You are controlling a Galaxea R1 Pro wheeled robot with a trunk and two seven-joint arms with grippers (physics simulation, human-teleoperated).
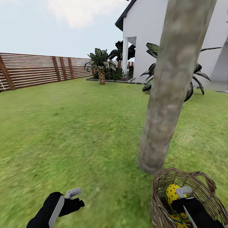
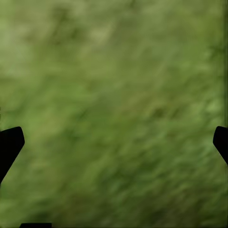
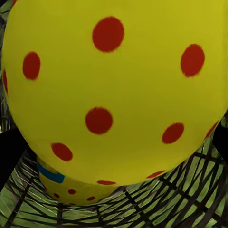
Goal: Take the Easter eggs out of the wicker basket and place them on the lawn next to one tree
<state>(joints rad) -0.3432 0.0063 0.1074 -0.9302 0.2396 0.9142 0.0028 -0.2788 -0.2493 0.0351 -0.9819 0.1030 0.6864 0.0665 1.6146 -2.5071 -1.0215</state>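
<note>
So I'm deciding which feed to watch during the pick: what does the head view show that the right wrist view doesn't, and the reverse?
Head view alone: the tree trunk just behind the wicker basket, the fence, the house, and the left tool over open lawn. Right wrist view alone: a close look at a red-dotted egg with a second egg beneath it. Both show the basket weave and a yellow egg inside.

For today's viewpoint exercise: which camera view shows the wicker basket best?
The head view: the wicker basket, cut off at the bottom edge, stands on the lawn beside the tree, with the right tool inside. The right wrist view shows just weave behind an egg; the left wrist view shows grass.
</note>
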